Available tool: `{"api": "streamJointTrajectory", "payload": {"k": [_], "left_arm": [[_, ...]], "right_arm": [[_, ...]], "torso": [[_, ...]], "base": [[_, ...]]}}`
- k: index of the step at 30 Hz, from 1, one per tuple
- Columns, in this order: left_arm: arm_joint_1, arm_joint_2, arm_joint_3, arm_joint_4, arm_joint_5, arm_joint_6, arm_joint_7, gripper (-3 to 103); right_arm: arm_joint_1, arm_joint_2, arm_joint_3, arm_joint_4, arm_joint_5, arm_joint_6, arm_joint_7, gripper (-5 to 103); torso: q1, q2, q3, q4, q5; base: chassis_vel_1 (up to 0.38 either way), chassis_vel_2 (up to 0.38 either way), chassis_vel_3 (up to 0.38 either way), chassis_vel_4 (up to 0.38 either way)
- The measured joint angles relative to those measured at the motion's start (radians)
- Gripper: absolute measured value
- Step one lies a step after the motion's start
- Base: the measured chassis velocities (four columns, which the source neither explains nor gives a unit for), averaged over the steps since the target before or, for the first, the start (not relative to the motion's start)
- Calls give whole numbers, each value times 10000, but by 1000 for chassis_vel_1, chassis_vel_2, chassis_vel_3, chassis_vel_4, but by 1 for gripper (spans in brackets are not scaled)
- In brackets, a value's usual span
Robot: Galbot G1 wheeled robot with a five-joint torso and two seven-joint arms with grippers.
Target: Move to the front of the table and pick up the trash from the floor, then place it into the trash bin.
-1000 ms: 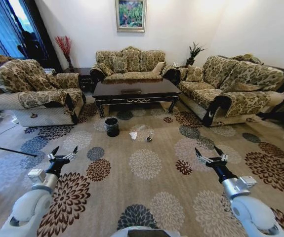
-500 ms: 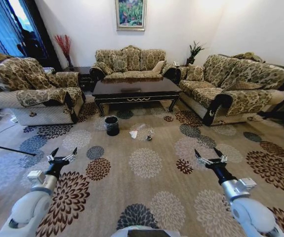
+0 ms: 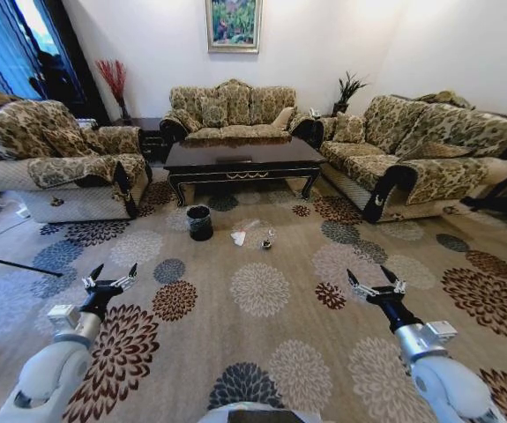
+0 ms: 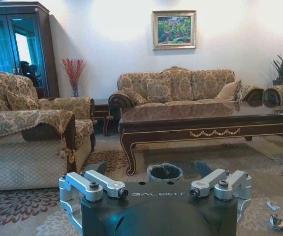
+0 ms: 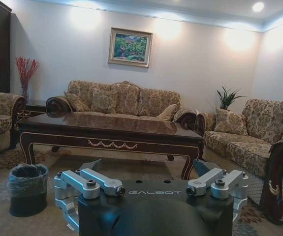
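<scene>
The dark glossy table point(image 3: 235, 159) stands ahead between the sofas, also in the left wrist view point(image 4: 206, 124) and the right wrist view point(image 5: 110, 133). In front of it on the flowered carpet floor point(image 3: 262, 344) stands the black trash bin point(image 3: 200, 224) point(image 4: 165, 172) point(image 5: 28, 189) with its clear liner. To the bin's right lies the trash: a white paper wad point(image 3: 238, 238), a clear bottle point(image 3: 256, 231) and a small shiny scrap point(image 3: 266, 244) point(image 4: 277, 223). My left gripper point(image 3: 112, 278) and right gripper point(image 3: 376, 282) hang open and empty over the carpet, well short of the trash.
An armchair point(image 3: 55, 163) stands at the left, a sofa point(image 3: 231, 110) behind the table, and another sofa point(image 3: 421, 159) at the right. A thin dark rod point(image 3: 6, 263) lies on the floor at the far left. Open carpet stretches between me and the bin.
The whole picture has barely shifted. Both arms hold the same pose with fingers open.
</scene>
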Motion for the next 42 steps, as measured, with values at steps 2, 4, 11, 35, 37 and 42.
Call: {"api": "streamJointTrajectory", "payload": {"k": [2, 4, 11, 35, 37, 42], "left_arm": [[-3, 1, 0, 6, 0, 0, -5, 100], [-4, 3, -5, 14, 4, 0, -12, 100], [18, -14, -21, 36, 30, 0, -17, 100], [269, -176, -85, -38, 133, -92, 25, 100], [255, -169, -92, -38, 126, -92, 26, 100], [203, -184, -100, -16, 122, -104, 25, 100]], "right_arm": [[0, -14, 2, -3, 1, 0, 2, 100], [-2, -24, 4, -8, 2, 0, 3, 100], [-4, 4, -2, -6, 2, 9, -7, 100], [-4, 150, -124, 25, -47, 92, -106, 100], [10, 217, -155, 35, -67, 95, -108, 100], [-38, 365, -194, 35, -145, 149, -127, 100]], "torso": [[-26, -56, -28, 0, 0], [-77, -164, -87, 0, 0], [-205, -476, -269, 0, 0], [-679, -1563, -883, 0, 1], [-721, -1679, -955, 0, -1], [-821, -1901, -1080, -1, 0]], "base": [[0, 0, 0, 0], [0, 0, 0, 0], [0, 0, 0, 0], [0, 0, 0, 0], [0, 0, 0, 0], [0, 0, 0, 0]]}}
